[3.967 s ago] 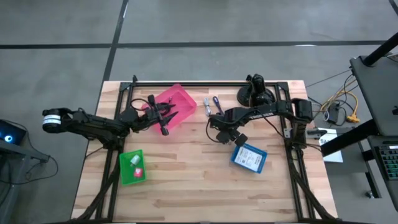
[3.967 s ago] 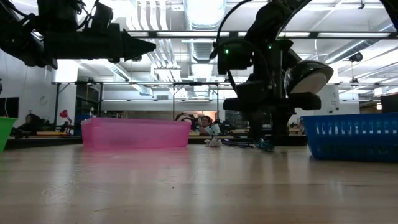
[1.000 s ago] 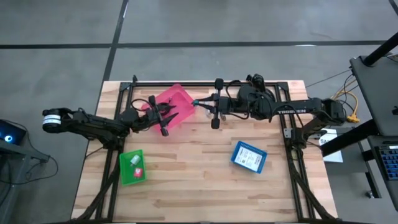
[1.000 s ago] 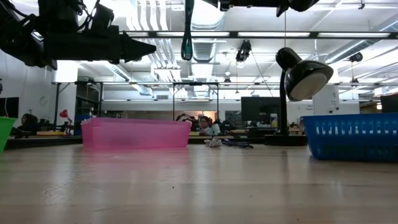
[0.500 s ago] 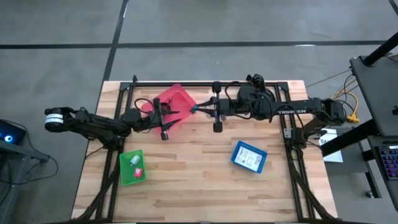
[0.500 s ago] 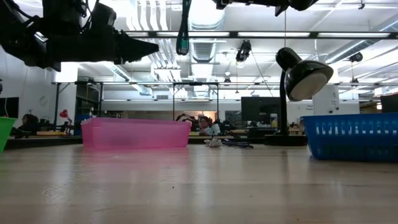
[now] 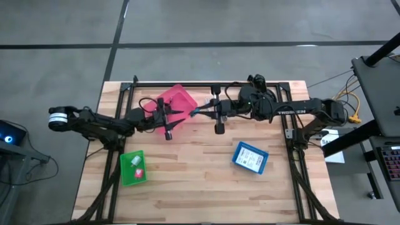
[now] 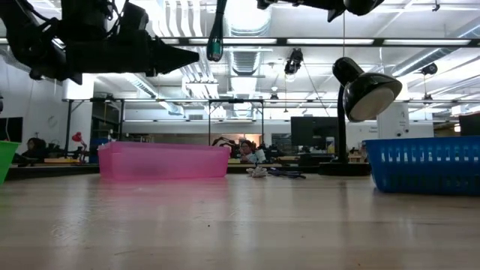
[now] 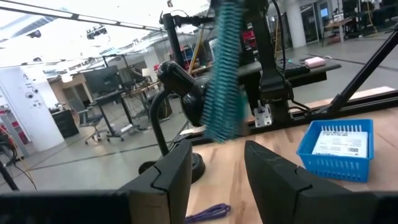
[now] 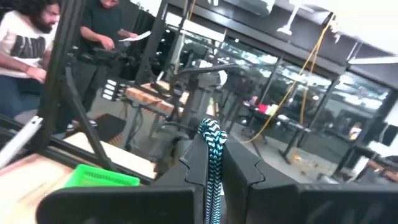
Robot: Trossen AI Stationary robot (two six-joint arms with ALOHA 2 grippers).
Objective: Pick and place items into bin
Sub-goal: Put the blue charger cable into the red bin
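Note:
My right gripper [image 7: 201, 111] reaches in from the table's right, high above the table just right of the pink bin [image 7: 177, 100], shut on a teal-and-black braided stick [image 8: 217, 30]. My left gripper [image 7: 169, 116] hovers open over the pink bin's near side, nothing between its fingers [image 9: 171, 180]; the stick [image 9: 224, 68] hangs a short way ahead of them. Loose items [image 8: 259, 171] lie on the table beyond the pink bin [image 8: 163, 161], and a purple stick [image 9: 208, 213] lies below. My right gripper pinches the braided stick [image 10: 212, 163] between its two fingers, which lie across it. One end [image 10: 211, 132] sticks out past the fingertips. In the low view the stick hangs upright, its lower end [image 8: 214, 54] far above the table and the bin.
A green bin [image 7: 132, 167] with small pieces sits near the front left, a blue bin [image 7: 250, 157] holding a card at the front right. The black domed desk lamp [image 7: 256, 92] stands at the far edge, under my right arm. People work at desks behind the table [image 10: 25, 43].
My right gripper has shut on the braided stick, lifted it high and carried it toward the table's left, closer to the pink bin. My left gripper has shifted slightly toward the right and stays open.

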